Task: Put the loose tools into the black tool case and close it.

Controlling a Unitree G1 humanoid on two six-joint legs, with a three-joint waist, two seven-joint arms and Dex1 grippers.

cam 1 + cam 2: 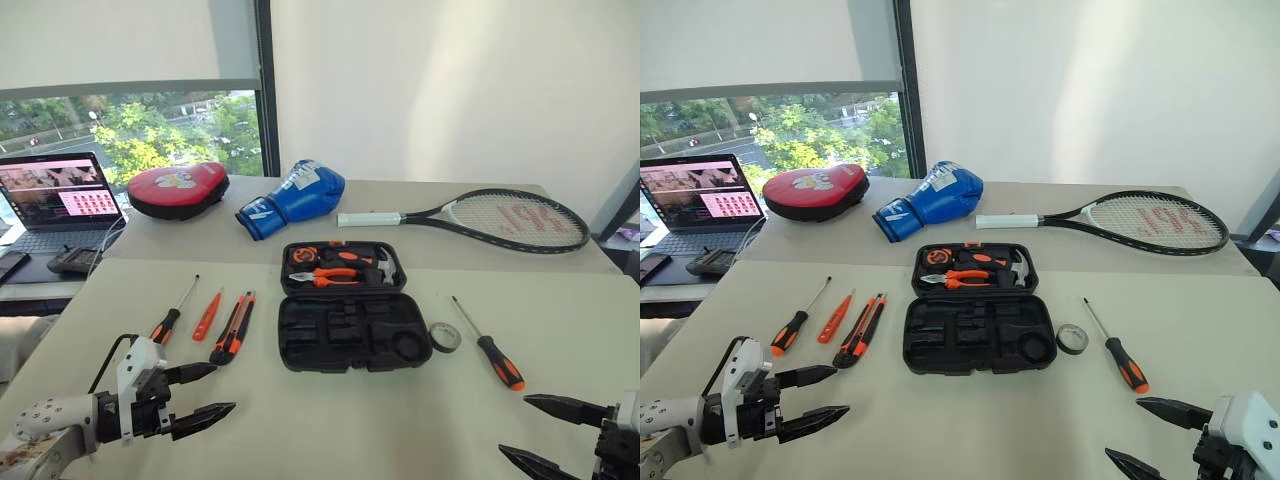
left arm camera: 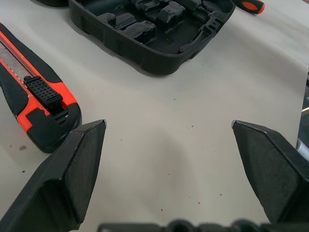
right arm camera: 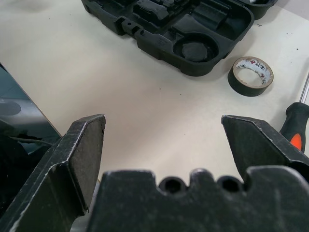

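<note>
Left pincer gapes empty, utility knife just ahead, case beyond

Head eyes overlook table — wrists close, sharing case.

Left gripper, right gripper: jaws wide, empty

Bright, even daylight from the window at far left; soft faint shadows, sharp focus throughout.
</note>
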